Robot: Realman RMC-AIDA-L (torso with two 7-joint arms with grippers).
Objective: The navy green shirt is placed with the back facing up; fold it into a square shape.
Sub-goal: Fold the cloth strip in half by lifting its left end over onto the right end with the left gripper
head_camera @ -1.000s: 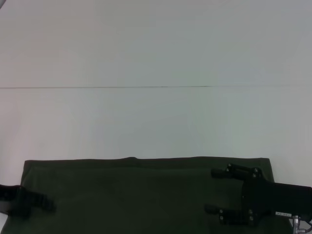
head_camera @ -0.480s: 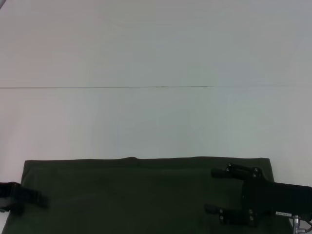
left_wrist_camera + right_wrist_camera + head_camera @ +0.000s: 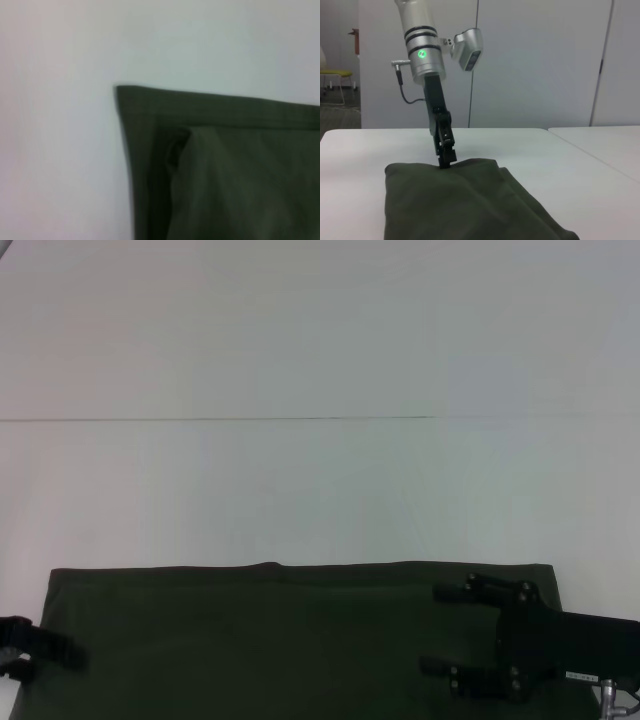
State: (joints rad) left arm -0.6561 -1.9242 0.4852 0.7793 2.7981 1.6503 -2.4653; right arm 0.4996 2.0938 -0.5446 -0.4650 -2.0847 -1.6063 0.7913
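Shirt: the navy green shirt point(image 3: 300, 640) lay soft and limp; you'd grip its corners
Left gripper point(image 3: 40, 650): at shirt's left edge, spread unclear
Right gripper point(image 3: 445, 630): fingers spread over shirt's right side

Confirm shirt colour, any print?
Plain dark olive green shirt, no print visible; the head view shows it best.

bright even light, left wrist view blurred
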